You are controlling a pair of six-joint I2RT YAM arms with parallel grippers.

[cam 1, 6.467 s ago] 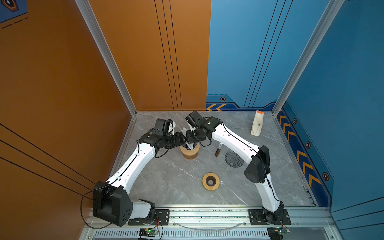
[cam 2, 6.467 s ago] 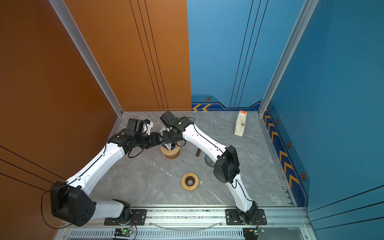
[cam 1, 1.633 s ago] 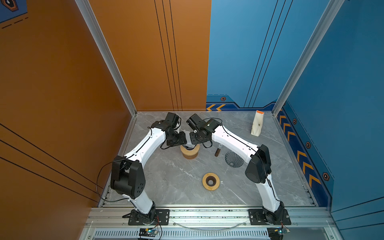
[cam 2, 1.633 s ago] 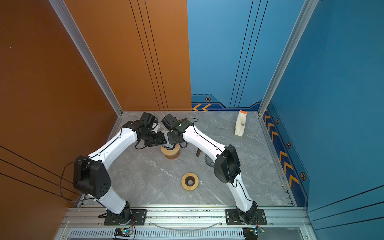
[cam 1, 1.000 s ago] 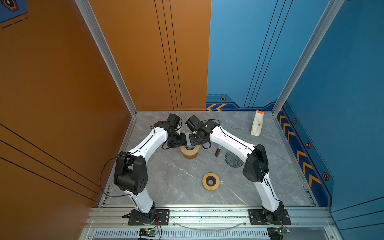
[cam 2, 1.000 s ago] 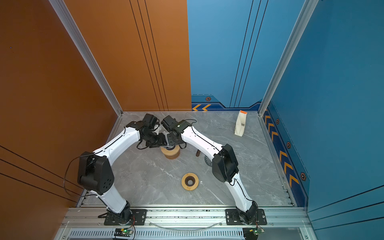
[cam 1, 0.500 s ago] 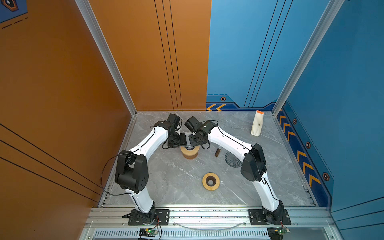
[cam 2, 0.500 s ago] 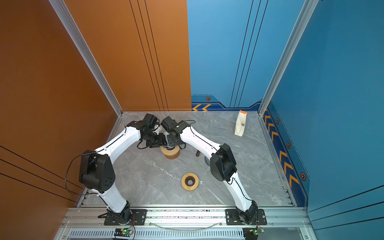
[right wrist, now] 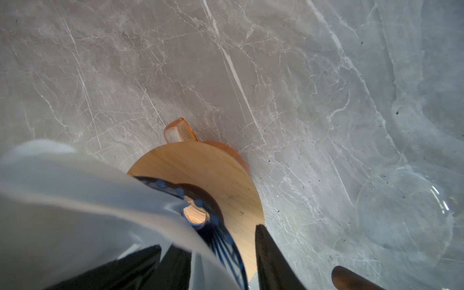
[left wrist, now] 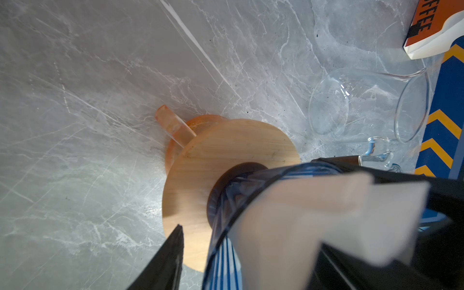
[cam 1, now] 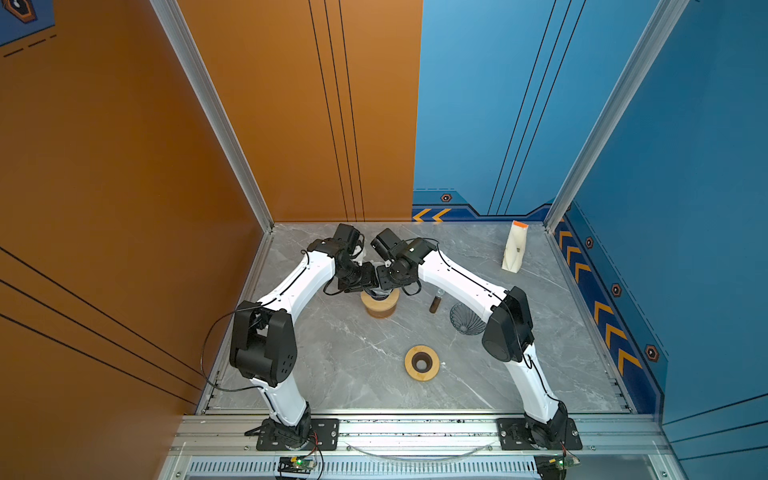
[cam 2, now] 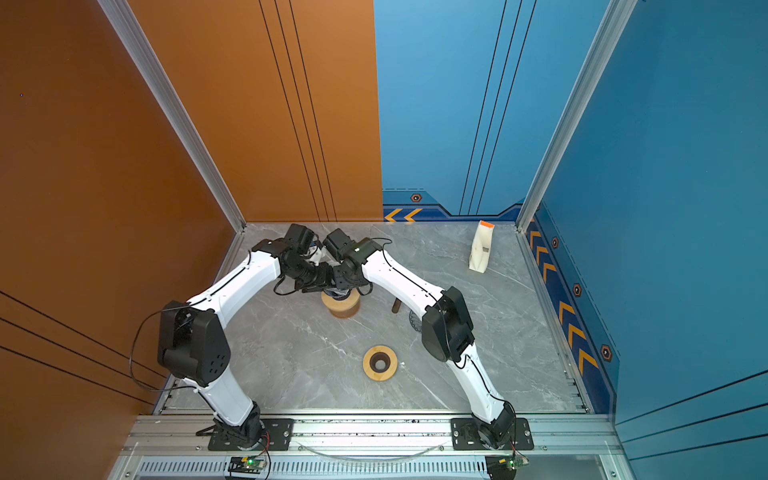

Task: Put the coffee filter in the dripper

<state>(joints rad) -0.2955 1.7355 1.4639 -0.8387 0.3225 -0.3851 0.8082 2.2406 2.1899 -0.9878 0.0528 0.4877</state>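
Two claws, the left claw (cam 1: pixel 368 286) and the right claw (cam 1: pixel 387 284), meet just below centre in both top views. They sit over the dripper (left wrist: pixel 226 198), which rests on a wooden collar (left wrist: pixel 226 150) atop an orange cup (left wrist: pixel 173 125) on the tabletop (cam 1: pixel 353 353). The coffee filter (left wrist: pixel 339 213) stands folded in the dripper's mouth. I see the left claw spread astride the rim and filter. I cannot tell whether the right claw pinches.

Both reach inward: left arm (cam 1: pixel 309 276), right arm (cam 1: pixel 457 279), elbows raised, wrists pitched down. Tip of left gripper (cam 1: pixel 371 284) just beside right gripper (cam 1: pixel 386 282), nearly touching. Jaws on each stand parted, pointing downward.
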